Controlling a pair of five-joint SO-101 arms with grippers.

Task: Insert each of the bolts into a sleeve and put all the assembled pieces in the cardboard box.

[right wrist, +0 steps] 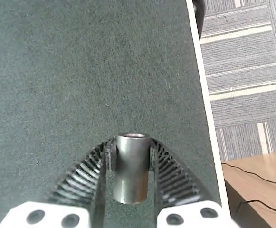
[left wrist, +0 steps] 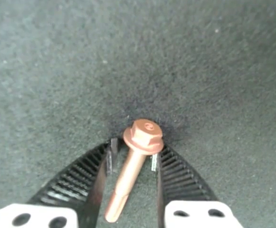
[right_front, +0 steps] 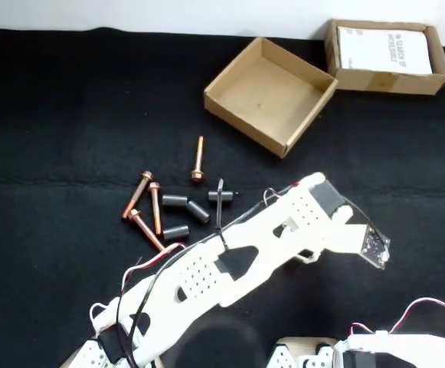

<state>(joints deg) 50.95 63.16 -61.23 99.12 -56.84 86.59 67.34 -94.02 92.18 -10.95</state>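
My left gripper is part open around a copper bolt, hex head pointing away over the black mat. My right gripper is shut on a dark metal sleeve, open end facing outward, near the mat's edge. In the high view the white left arm stretches from the front left to the middle right. Several loose bolts and several sleeves lie left of centre. The open cardboard box stands at the back centre with nothing in it.
A second cardboard box holding a paper sheet sits at the back right. The right arm's base is at the front right. The mat's edge borders striped flooring in the right wrist view.
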